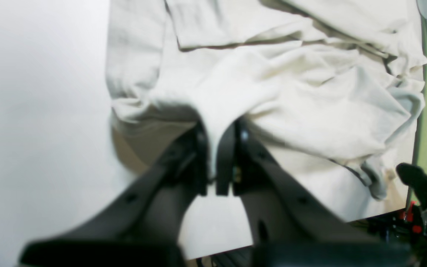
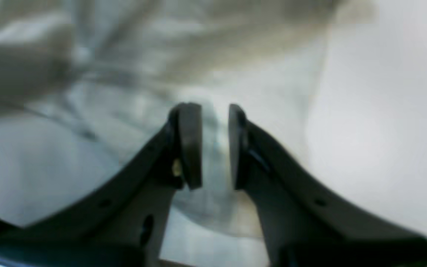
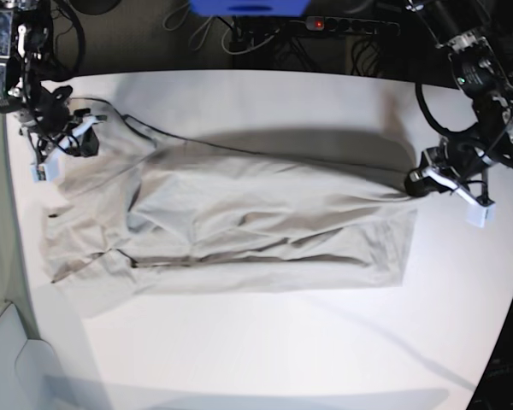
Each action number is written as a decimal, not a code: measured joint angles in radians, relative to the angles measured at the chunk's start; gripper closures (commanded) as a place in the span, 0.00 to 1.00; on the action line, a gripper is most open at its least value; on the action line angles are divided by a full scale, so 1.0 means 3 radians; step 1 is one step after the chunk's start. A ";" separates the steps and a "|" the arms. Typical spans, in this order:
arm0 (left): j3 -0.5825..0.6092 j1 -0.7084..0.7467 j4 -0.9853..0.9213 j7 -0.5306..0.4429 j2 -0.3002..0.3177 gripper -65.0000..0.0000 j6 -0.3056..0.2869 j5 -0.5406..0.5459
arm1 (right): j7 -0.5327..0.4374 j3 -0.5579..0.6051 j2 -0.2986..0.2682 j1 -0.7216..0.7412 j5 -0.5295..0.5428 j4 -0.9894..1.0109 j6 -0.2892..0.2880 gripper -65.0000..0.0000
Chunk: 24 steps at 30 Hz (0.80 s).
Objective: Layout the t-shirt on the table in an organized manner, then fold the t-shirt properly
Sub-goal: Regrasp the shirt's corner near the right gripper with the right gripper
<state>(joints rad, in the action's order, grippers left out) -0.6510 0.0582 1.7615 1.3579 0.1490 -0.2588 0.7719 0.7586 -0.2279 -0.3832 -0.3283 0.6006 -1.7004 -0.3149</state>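
Step in hand, as I judge it: the lay-out phase, not yet the fold.

Left wrist view, nearest the lens: the left gripper [image 1: 213, 163] has its jaws drawn narrow on a pinched ridge of the t-shirt [image 1: 272, 96], which rises into the gap between them. Beyond, cloth fills the upper right of the frame, creased and doubled over itself; bare worktop [image 1: 39, 111] fills the left.

Right wrist view, blurred: the right gripper [image 2: 213, 144] has its jaws parted with pale cloth showing in the gap. They do not grip it; I cannot tell whether they are letting it go or have yet to close on it.

Base view: the t-shirt [image 3: 239, 231] lies spread lengthwise across the middle of the worktop [image 3: 265, 350], 1 end at the left gripper at centre right [image 3: 427, 178], the other near the right gripper at upper left [image 3: 60, 141]. The left-hand portion is rumpled, with a sleeve bunched at lower left; the far edge lifts slightly toward centre right.

Next move likely calls for gripping the other end with the right gripper while the left keeps its end raised, before any fold.
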 measured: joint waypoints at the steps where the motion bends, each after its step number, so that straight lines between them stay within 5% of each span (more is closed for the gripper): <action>1: -0.0001 0.0000 0.0000 0.0000 0.0001 1.00 0.0000 -0.0001 | 0.0010 0.0020 0.0003 -0.0023 -0.0013 -0.0093 -0.0111 0.74; 3: 0.0000 0.0000 0.0000 0.0001 0.0001 1.00 0.0000 -0.0001 | 0.0029 0.0029 0.0018 -0.0060 0.0013 -0.0248 -0.0317 0.67; 9: 0.0003 0.0008 -0.0003 0.0000 0.0003 1.00 0.0000 -0.0003 | 0.0023 0.0081 0.0150 -0.0120 -0.0006 -0.0387 -0.0384 0.44; 24: 0.0004 0.0006 -0.0004 -0.0003 0.0001 1.00 0.0000 0.0001 | -0.0097 0.0374 0.0168 0.0015 0.0034 0.0242 -0.0388 0.43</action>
<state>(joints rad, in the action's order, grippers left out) -0.6498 0.0601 1.7603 1.3571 0.1493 -0.2588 0.7723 0.7296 -0.1158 -0.3328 -0.3237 0.6109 -1.6279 -0.4313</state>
